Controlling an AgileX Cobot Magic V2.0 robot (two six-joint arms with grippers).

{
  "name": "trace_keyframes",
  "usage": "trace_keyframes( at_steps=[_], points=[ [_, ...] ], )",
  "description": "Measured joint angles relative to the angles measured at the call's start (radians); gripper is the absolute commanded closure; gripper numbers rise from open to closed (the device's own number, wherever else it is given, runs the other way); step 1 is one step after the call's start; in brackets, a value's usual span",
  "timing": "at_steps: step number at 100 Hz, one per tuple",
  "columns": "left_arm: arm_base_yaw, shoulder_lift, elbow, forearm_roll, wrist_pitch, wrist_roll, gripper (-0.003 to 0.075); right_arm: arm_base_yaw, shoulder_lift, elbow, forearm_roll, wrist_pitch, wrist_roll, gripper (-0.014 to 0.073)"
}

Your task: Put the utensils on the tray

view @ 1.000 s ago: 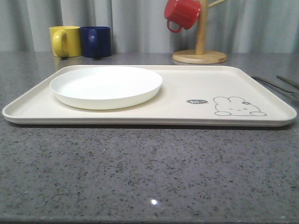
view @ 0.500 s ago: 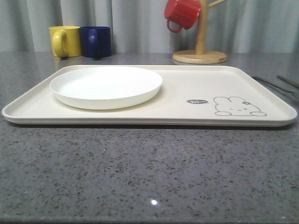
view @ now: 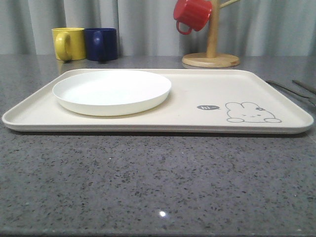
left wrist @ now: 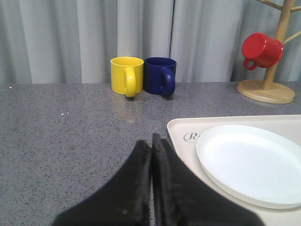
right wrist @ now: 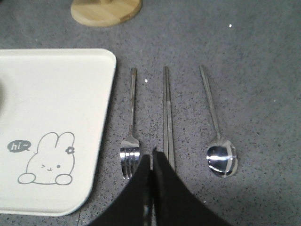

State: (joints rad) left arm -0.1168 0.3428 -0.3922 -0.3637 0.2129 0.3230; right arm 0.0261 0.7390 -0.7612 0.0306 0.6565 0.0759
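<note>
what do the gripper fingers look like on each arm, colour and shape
Both look alike: the left gripper and right gripper each have two matte black fingers, broad at the base and tapering to narrow tips. No markings or cables are visible on them.

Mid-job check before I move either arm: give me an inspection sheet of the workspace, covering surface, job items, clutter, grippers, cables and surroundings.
Surface: grey speckled countertop, dry, no spills seen.
Job's things: fork, chopsticks and spoon lie side by side on the counter beside the tray, none on it yet.
Clutter: white plate sits on the tray's left part; yellow mug and blue mug stand behind it; red mug hangs on a wooden mug tree.
Grippers: left gripper shut, empty, over bare counter; right gripper shut, empty, above the fork and chopsticks.
Cables: nothing seen.
Surroundings: grey curtain behind.
</note>
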Motion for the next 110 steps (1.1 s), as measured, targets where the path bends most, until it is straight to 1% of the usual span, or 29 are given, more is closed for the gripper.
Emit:
trace_keyframes(
  at_steps=[12,26,40,57,62,67,74,79,84,89,96,110],
  points=[
    [0.0,0.0,0.0,0.0,0.0,0.0,0.0738,0.0,0.124,-0.04,0.0,-0.009,0.0,0.0662],
    [0.0,0.0,0.0,0.0,0.0,0.0,0.0738,0.0,0.215,-0.048,0.0,-0.024,0.0,0.0662],
    [0.0,0.0,0.0,0.0,0.0,0.0,0.0738,0.0,0.265,-0.048,0.0,-0.024,0.0,0.0662],
    [0.0,0.0,0.0,0.0,0.0,0.0,0.0738,0.0,0.281,-0.05,0.0,-0.024,0.0,0.065],
    [0.0,0.0,0.0,0.0,0.0,0.0,0.0738,0.0,0.281,-0.05,0.0,-0.026,0.0,0.062],
    [0.0,0.0,0.0,0.0,0.0,0.0,0.0738,0.0,0.281,-0.05,0.0,-0.026,0.0,0.0564],
    [0.0,0.0,0.0,0.0,0.0,0.0,0.0738,0.0,0.281,-0.05,0.0,-0.026,0.0,0.0445],
    [0.0,0.0,0.0,0.0,0.0,0.0,0.0738,0.0,0.281,-0.05,0.0,-0.026,0.0,0.034],
    [0.0,0.0,0.0,0.0,0.0,0.0,0.0738,0.0,0.281,-0.05,0.0,-0.026,0.0,0.0263],
    [0.0,0.0,0.0,0.0,0.0,0.0,0.0738,0.0,0.281,-0.05,0.0,-0.026,0.0,0.0209],
    [0.0,0.0,0.0,0.0,0.0,0.0,0.0738,0.0,0.281,-0.05,0.001,-0.026,0.0,0.0179],
    [0.0,0.0,0.0,0.0,0.0,0.0,0.0738,0.0,0.281,-0.05,0.027,-0.026,0.0,0.0179]
  ],
)
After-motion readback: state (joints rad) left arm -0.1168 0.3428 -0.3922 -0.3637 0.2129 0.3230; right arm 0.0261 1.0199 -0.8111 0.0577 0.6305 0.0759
